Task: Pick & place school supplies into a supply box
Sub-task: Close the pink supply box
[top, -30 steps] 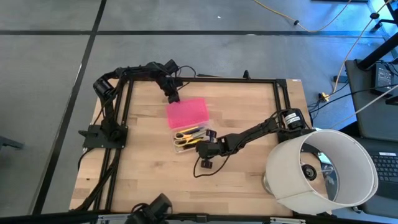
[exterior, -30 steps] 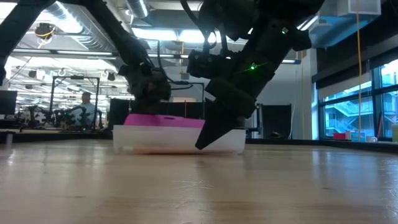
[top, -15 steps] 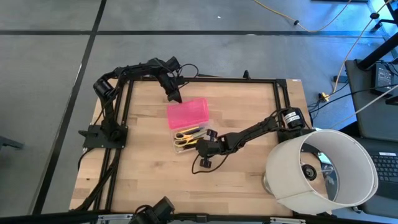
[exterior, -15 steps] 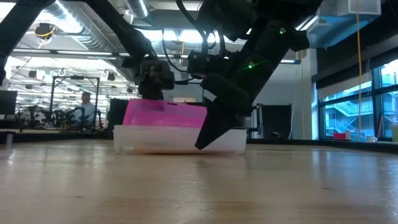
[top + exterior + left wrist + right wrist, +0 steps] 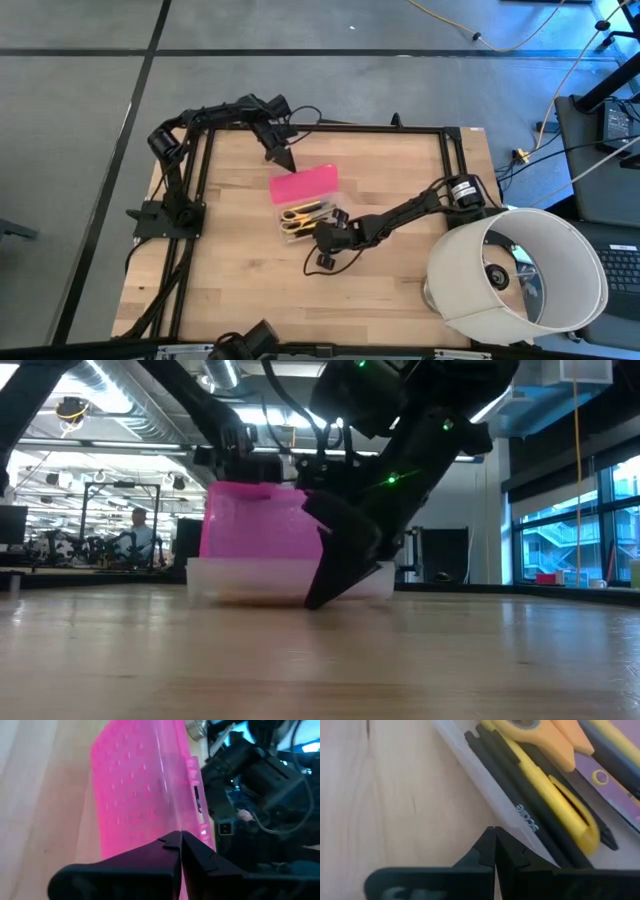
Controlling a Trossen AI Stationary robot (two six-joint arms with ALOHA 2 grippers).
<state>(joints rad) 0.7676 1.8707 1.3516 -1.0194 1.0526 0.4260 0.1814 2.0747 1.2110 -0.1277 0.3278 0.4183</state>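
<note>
Left gripper (image 5: 281,157) is sitting at the far edge of the bright pink plastic lid (image 5: 303,184), fingers (image 5: 150,862) pinched together, gripping nothing; lid is standing tilted up. Small clear plastic supply box (image 5: 300,222) is resting mid light wooden worktop (image 5: 400,290), holding yellow-handled scissors (image 5: 530,732), black pens (image 5: 520,805) and a yellow pen (image 5: 560,805). Right gripper (image 5: 322,231) is pressing against the box's near side, fingers (image 5: 492,860) closed together, empty.

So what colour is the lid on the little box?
Bright pink. The lid stands tilted up over the clear box; it shows best in the low view.
</note>
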